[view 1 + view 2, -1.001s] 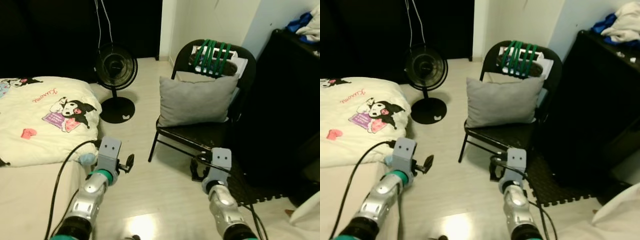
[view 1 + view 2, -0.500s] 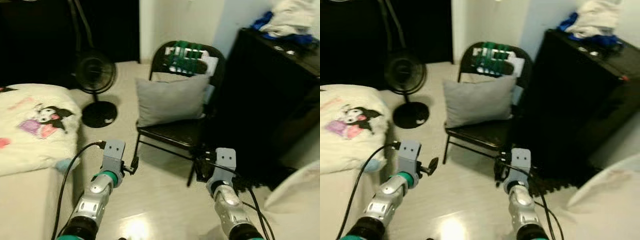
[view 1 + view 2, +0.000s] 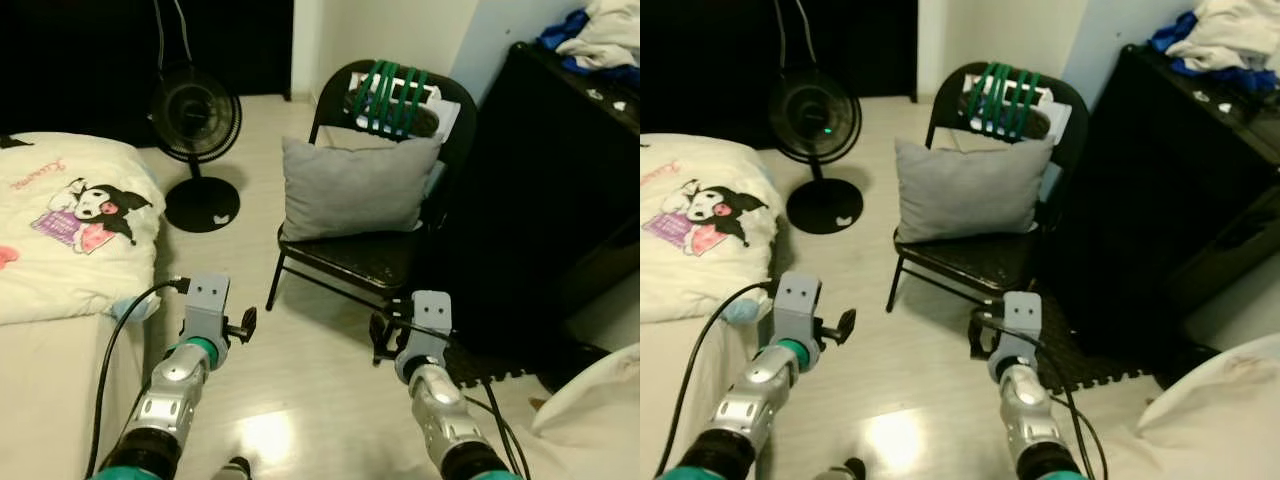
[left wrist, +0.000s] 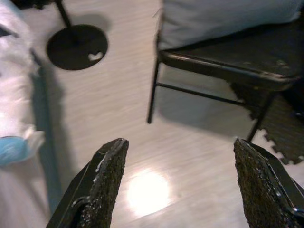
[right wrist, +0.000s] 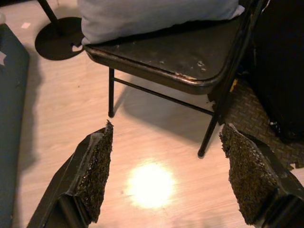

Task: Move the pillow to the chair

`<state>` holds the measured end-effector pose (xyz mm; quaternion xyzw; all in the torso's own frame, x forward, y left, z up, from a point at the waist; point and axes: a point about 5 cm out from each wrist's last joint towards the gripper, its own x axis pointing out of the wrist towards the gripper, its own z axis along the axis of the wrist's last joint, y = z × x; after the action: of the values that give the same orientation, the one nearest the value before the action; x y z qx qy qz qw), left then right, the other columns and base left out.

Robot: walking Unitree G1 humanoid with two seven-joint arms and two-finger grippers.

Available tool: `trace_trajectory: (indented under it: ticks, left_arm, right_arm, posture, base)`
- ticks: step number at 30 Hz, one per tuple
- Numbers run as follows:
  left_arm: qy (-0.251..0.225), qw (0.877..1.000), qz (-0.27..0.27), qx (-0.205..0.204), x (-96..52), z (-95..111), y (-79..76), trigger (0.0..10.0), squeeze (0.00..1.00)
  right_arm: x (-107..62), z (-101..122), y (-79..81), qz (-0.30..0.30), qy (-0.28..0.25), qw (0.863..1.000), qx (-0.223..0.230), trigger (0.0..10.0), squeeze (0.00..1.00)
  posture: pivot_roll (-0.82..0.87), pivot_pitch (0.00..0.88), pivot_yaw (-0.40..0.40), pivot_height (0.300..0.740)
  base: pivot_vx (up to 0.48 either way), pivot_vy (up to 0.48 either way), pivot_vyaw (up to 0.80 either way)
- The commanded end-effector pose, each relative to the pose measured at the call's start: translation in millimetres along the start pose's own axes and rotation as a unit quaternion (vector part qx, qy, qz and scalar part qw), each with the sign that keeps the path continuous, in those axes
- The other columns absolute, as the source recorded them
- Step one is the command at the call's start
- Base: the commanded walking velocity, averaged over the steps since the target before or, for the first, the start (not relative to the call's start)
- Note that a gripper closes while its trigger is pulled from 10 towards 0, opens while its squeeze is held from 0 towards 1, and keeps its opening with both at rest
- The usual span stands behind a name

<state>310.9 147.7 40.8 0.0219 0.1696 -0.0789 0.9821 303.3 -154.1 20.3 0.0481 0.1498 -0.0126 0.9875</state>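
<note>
The grey pillow [image 3: 355, 188] already leans upright on the black chair [image 3: 385, 255] — both the left pincer [image 4: 183, 183] and right pincer [image 5: 166, 173] gape wide, empty. Best to back off cleanly without nudging it.

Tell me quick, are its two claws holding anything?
Left gripper: open, holding nothing, above the floor.
Right gripper: open, holding nothing, in front of the chair.

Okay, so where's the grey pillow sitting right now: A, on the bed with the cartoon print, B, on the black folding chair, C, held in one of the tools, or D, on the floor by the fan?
B: the grey pillow stands on the seat of the black folding chair, leaning against its back, and both tools hang open and empty.
</note>
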Motion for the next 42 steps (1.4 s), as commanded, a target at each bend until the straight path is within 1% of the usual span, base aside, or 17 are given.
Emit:
trace_trajectory:
  ticks: [1,10,13,15,19,24,27,31,42]
  left_arm:
    - [0.008,1.000,0.001,0.004,-0.1,-3,-0.7,10.0,0.00]
    - [0.001,1.000,0.000,0.004,0.4,0,0.2,10.0,0.00]
    - [-0.009,1.000,0.004,-0.006,0.1,2,0.4,10.0,0.00]
    - [-0.012,1.000,0.007,0.004,-0.3,3,0.9,10.0,0.00]
    - [-0.020,1.000,0.013,0.009,-0.9,3,1.4,10.0,0.00]
    - [-0.030,0.999,0.006,0.011,-1.0,5,0.0,10.0,0.00]
    - [-0.036,0.999,-0.001,0.003,-1.1,7,-1.0,10.0,0.00]
    - [-0.038,0.999,-0.003,0.003,-1.0,8,-1.8,10.0,0.00]
    - [-0.042,0.999,-0.009,0.005,-0.1,10,-4.5,10.0,0.00]
  right_arm:
    - [-3.2,-8,-2.5,-0.006,0.014,1.000,0.003,10.0,0.00]
    - [-3.6,-8,-4.0,-0.007,0.015,1.000,0.004,10.0,0.00]
    - [-3.6,-8,-3.4,-0.006,0.015,1.000,0.004,10.0,0.00]
    - [-3.8,-9,-2.6,-0.005,0.015,1.000,0.004,10.0,0.00]
    - [-4.0,-9,-1.4,-0.003,0.015,1.000,0.004,10.0,0.00]
    - [-3.7,-8,-0.9,-0.002,0.013,1.000,0.005,10.0,0.00]
    - [-3.5,-8,-1.2,-0.003,0.012,1.000,0.005,10.0,0.00]
    - [-3.4,-8,-1.7,-0.004,0.012,1.000,0.006,10.0,0.00]
    - [-3.5,-7,-5.1,-0.014,0.008,1.000,0.005,10.0,0.00]
  posture:
    - [0.06,0.028,0.031,0.740]
    - [0.06,0.018,0.030,0.740]
    - [0.06,0.017,0.029,0.740]
    - [0.06,0.015,0.027,0.740]
    - [0.06,0.013,0.026,0.740]
    - [0.06,0.009,0.025,0.740]
    - [0.06,0.006,0.027,0.740]
    - [0.06,0.007,0.028,0.740]
    - [0.06,0.017,0.037,0.740]
  base:
    - [0.000,0.000,0.00]
    - [0.000,0.000,0.00]
    - [0.000,0.000,0.00]
    - [0.000,0.000,0.00]
    - [0.000,0.000,0.00]
    - [0.000,0.000,0.00]
    - [0.000,0.000,0.00]
    - [0.000,0.000,0.00]
    - [0.240,0.000,0.00]
